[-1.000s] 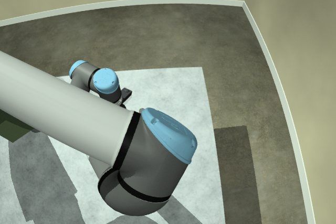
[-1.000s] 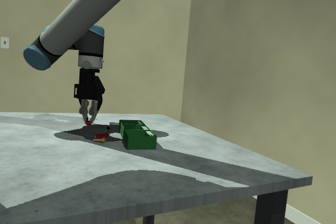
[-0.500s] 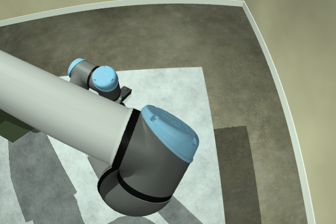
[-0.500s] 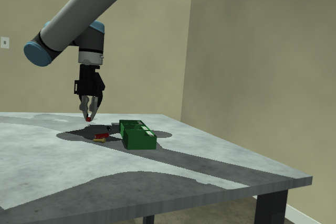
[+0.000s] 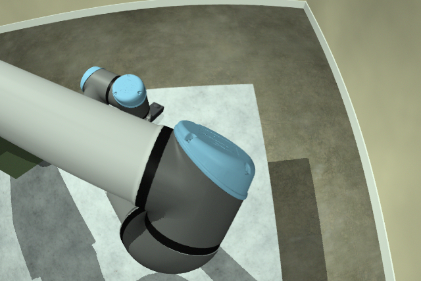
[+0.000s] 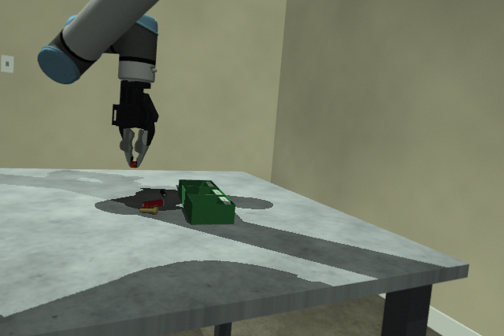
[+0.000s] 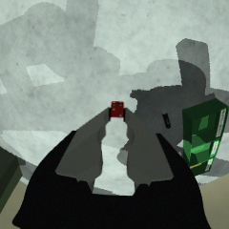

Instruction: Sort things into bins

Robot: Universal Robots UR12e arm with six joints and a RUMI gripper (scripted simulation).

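Note:
My gripper (image 6: pixel 133 164) (image 7: pixel 117 108) is shut on a red die with pale dots, held at the fingertips high above the table. The red die (image 6: pixel 133 164) (image 7: pixel 117 109) is clear of the table. Green bins (image 6: pixel 212 212) (image 7: pixel 193 114) stand upright in a row, with white labels too small to read. To their left in the exterior view a small black cylinder (image 6: pixel 163 193) (image 7: pixel 166 120), a red cylinder (image 6: pixel 152 204) and a brass-coloured bolt (image 6: pixel 149 210) lie on the table. The arm hides these things in the top view. A yellow bit shows inside the bins in the wrist view; I cannot tell what it is.
The table (image 6: pixel 101 251) (image 5: pixel 234 101) has its front and right edges in the exterior view. A dark green box-like thing (image 5: pixel 16 164) (image 7: pixel 7 174) is partly in view at the left of the top view. The arm's large elbow (image 5: pixel 193 196) covers much of that view.

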